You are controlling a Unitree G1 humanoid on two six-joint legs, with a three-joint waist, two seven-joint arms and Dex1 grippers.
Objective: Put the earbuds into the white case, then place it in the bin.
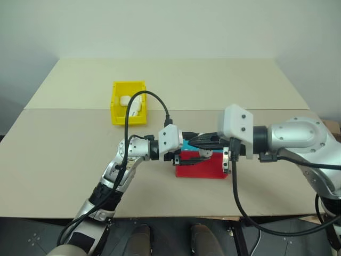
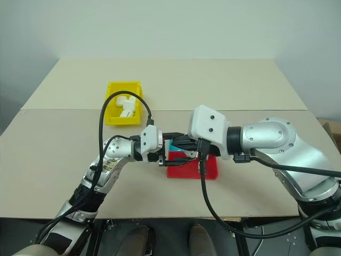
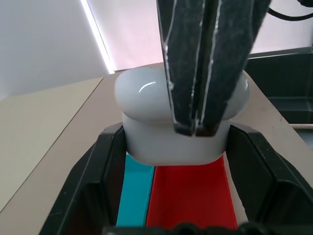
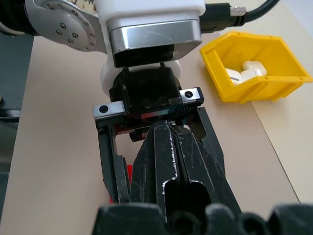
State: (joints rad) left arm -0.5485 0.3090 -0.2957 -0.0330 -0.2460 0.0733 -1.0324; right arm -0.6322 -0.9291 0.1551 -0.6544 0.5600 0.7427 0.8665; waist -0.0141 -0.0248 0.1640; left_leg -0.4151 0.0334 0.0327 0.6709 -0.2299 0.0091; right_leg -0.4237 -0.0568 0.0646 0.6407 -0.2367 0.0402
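Earbud case (image 3: 171, 122), white and rounded, sits clamped between the two black fingers of the left pincer (image 3: 176, 147) near the middle of the frame, held above a red and blue tray (image 1: 200, 165) on the beige table (image 1: 64, 160). The right pincer (image 3: 205, 68) reaches in from the right with its fingers pressed together, their tips resting against the case's upper part; whether anything lies between them cannot be made out. At the upper left of the frame stands the yellow bin (image 1: 128, 103), well apart from both arms, with small white pieces (image 4: 244, 72) lying inside it. Black cables loop from both wrists.
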